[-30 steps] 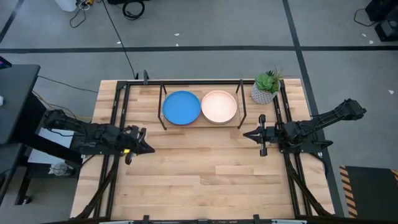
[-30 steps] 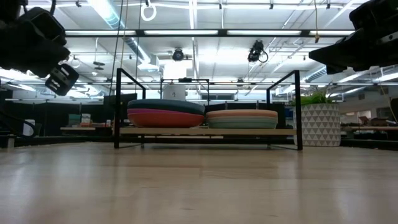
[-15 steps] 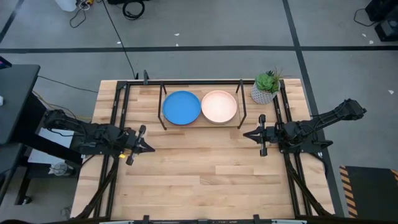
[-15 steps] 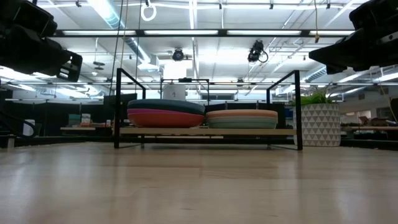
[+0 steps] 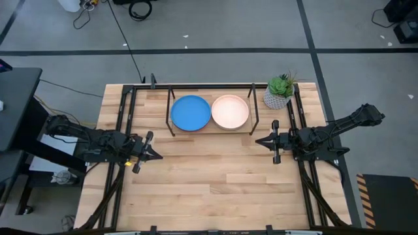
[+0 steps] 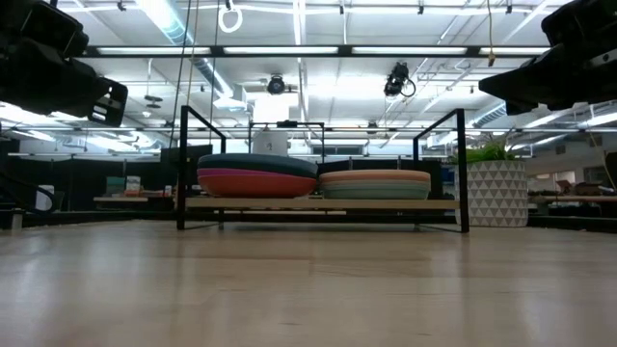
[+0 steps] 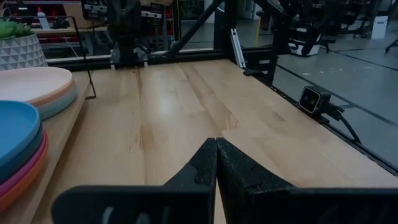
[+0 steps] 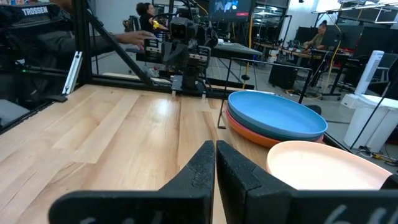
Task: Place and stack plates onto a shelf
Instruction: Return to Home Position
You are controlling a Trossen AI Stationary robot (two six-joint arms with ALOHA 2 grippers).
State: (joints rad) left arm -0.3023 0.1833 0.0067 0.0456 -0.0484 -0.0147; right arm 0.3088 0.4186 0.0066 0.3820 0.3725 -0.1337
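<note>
The plates sit in two stacks on the shelf (image 5: 212,128) at the table's far side, resting on its wood board (image 6: 318,203). A blue plate (image 5: 191,112) tops the left stack (image 6: 256,175), and a cream-peach plate (image 5: 230,111) tops the right stack (image 6: 375,183). My left gripper (image 5: 159,155) is shut and hangs above the table's left part, pointing right. My right gripper (image 5: 257,140) is shut above the right part, pointing left. Both wrist views show the fingers closed on nothing: left gripper (image 7: 216,140), right gripper (image 8: 215,144).
A potted plant in a white patterned pot (image 5: 279,93) stands at the far right corner beside the shelf. Black rails (image 5: 122,124) run along the table's left and right sides. Bare wood (image 5: 209,176) spreads between the arms and toward the near edge.
My left gripper has turned about its wrist axis above the table's left part and then kept still. The plates have not moved.
</note>
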